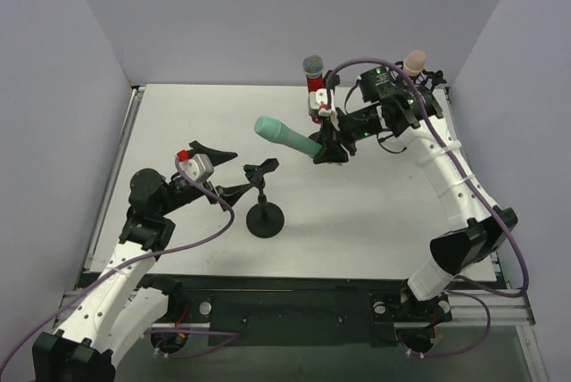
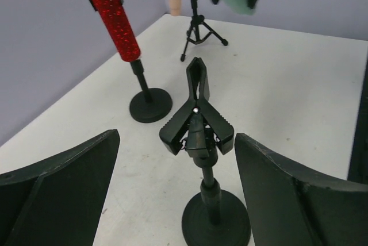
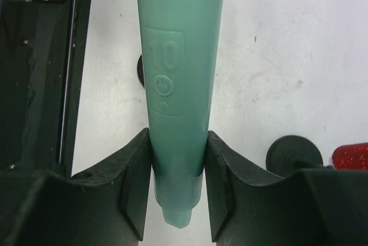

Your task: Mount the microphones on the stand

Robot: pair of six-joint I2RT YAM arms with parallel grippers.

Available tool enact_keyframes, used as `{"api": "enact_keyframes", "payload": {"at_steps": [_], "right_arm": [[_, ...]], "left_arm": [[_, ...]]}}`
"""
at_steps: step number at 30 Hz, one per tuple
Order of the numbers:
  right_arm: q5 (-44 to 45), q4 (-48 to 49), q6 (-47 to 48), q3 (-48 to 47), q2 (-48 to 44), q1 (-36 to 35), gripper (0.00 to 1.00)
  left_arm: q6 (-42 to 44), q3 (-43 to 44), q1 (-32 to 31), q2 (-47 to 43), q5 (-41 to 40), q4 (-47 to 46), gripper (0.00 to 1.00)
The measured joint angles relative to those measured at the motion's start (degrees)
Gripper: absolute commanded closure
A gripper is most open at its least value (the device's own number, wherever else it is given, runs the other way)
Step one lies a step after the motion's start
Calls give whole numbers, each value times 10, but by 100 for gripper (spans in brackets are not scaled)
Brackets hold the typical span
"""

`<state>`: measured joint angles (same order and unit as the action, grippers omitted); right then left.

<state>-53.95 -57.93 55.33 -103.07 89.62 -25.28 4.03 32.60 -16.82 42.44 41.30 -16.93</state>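
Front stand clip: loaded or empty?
Empty. The clip holds nothing; the mint microphone is held off it by the right gripper.

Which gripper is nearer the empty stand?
Left. The left gripper is open just left of the empty stand, facing it. The right gripper is farther, behind and right of it, shut on the green mic.

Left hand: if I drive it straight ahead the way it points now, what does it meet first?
The empty stand's clip, centred between the open fingers of the left hand. It looks close, though depth is hard to judge.
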Motion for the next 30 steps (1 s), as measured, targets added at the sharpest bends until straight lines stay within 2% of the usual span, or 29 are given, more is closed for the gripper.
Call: {"api": "enact_keyframes", "payload": {"at_steps": [6,13,22,26,30], "right_arm": [[-21,65,-72,-34,72,-7,100],[-47,116,-123,21,71,-14,100],[-59,142,-143,33,71,-14,100],[-64,145,-142,38,71,-14,100],[-66,145,-141,45,71,-14,100]], "left_arm": [[-39,-7,0,41,70,-59,7],[-39,-32,0,41,79,-92,9],[-43,-32,-3,65,78,-112,12],[-50,-32,-5,73,76,-120,19],[-54,-32,-5,83,74,-124,34]]}}
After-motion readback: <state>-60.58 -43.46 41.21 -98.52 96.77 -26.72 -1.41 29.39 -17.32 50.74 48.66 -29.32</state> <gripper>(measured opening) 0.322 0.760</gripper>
